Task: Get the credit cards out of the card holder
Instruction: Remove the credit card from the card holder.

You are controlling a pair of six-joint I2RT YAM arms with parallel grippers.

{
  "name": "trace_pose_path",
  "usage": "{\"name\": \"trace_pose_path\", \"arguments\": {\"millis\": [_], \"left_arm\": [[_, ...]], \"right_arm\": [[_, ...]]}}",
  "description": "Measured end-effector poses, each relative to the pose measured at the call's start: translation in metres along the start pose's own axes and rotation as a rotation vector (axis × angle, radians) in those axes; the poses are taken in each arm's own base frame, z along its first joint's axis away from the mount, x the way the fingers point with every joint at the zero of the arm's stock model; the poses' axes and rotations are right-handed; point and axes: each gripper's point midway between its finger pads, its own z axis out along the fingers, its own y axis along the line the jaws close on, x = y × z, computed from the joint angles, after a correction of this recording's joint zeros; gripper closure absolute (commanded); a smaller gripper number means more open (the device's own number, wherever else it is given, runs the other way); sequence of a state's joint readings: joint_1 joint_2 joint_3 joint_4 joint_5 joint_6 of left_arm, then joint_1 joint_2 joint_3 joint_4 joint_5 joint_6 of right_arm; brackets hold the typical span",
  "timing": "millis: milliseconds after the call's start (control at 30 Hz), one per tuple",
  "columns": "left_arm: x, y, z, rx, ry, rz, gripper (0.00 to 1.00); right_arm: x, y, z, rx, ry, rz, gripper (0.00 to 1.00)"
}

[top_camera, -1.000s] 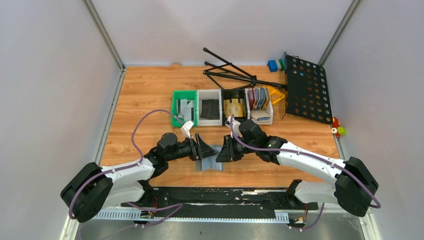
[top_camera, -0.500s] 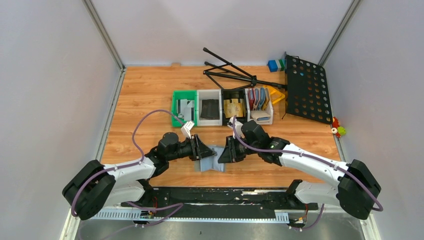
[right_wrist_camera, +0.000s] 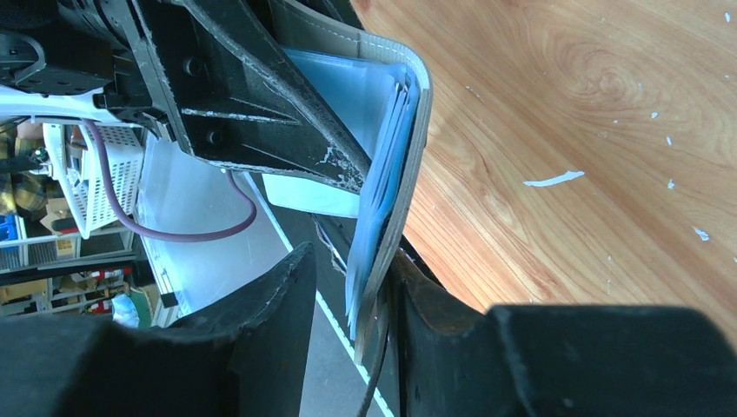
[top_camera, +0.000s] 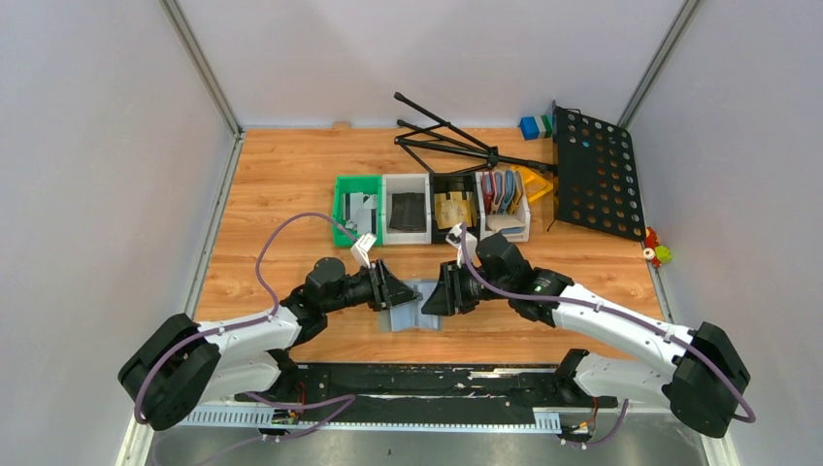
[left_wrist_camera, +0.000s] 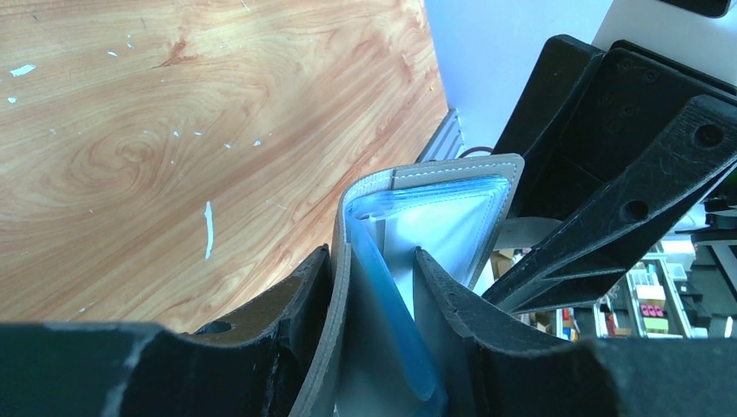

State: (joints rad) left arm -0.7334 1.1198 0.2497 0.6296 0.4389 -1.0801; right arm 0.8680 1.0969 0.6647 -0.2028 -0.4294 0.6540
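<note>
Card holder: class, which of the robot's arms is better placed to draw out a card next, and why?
Probably the right. The left gripper is clamped on the card holder, steadying it; the right gripper stands open around its pocket edge, free to pinch a card.

Card holder (left_wrist_camera: 452, 167): grey outer, white stitch line at edge, pale blue see-thru pockets inside. Table (top_camera: 281, 184): orange-brown wood grain w/ small white flecks. 4 bins, L to R: green bin (top_camera: 340, 206), white bin (top_camera: 407, 236), black bin (top_camera: 456, 179), 2nd white bin (top_camera: 507, 234). Music stand (top_camera: 597, 180): black, round-hole pattern. Left arm (top_camera: 247, 335) & right arm (top_camera: 611, 320): white shells, black joints, purple cables.
</note>
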Motion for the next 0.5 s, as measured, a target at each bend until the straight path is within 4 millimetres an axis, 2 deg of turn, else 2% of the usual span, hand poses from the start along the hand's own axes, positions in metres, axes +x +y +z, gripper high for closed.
{"name": "trace_pose_path", "arguments": {"millis": [233,400,500], "left_arm": [[-0.0012,0.0014,-0.0015,-0.018,-0.013,-0.001,1.00],[0.0000,0.0056,-0.0027,-0.040,-0.011,-0.006,1.00],[-0.0001,0.0055,-0.0032,-0.041,-0.013,-0.007,1.00]], "right_arm": [[-0.0021,-0.0003,-0.0056,0.017,-0.022,-0.004,0.58],[-0.0028,-0.0049,-0.0085,0.047,-0.035,0.000,0.73],[-0.0031,-0.0081,-0.0099,0.067,-0.042,0.006,0.77]]}}
